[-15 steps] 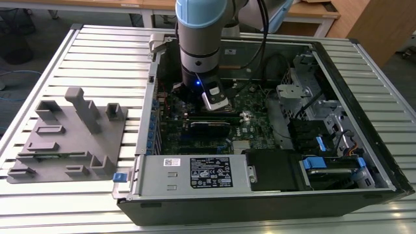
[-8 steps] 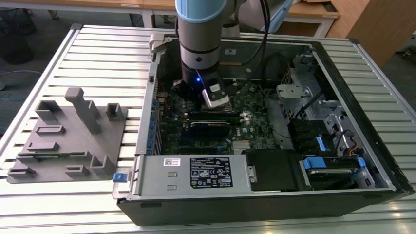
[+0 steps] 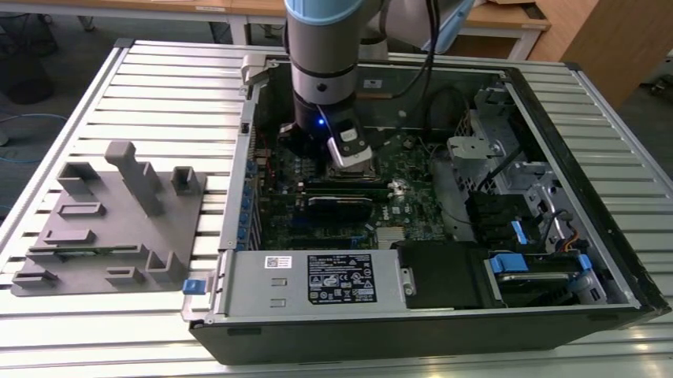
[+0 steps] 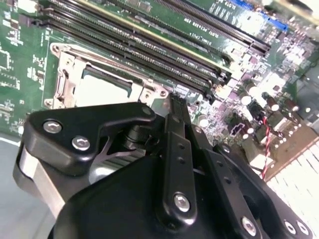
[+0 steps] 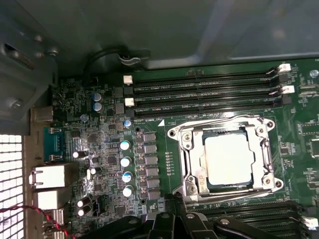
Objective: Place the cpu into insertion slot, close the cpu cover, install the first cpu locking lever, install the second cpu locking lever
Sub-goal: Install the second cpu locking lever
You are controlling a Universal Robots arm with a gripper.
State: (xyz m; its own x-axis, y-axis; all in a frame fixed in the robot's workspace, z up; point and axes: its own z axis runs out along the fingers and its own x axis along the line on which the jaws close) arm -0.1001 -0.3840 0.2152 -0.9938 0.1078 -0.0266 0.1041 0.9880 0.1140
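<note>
Item one, your gripper (image 5: pixel 174 199): it sits low over the green circuit board (image 5: pixel 104 149) inside the open computer case (image 3: pixel 589 102), its black fingers (image 4: pixel 174 107) drawn narrow, tips nearly together at the edge of the socket, with nothing held between them. In the exterior view you see the arm (image 3: pixel 326 47) reaching straight down into the case, the gripper (image 3: pixel 347 157) over the board's middle. Item two, the cpu (image 5: pixel 228 159): a pale silvery square lying flat and seated in the insertion slot (image 5: pixel 202 172), squarely within its frame; in the second wrist view it shows as a bright square (image 4: pixel 102 92) just beyond the gripper's black body. Item three, the cpu cover (image 5: pixel 264 149): a metal frame lying down around the chip, its window showing the chip's top. Thin wire levers (image 5: pixel 219 121) run along the socket's edges; you cannot tell whether they are latched. Item four, long black memory slots (image 5: pixel 204 92): in rows beside the socket, on both flanks. Item five, a grey fixture tray (image 3: pixel 105 220): on the slatted table (image 3: pixel 169 87) at the exterior view's left, well apart from the case.
</note>
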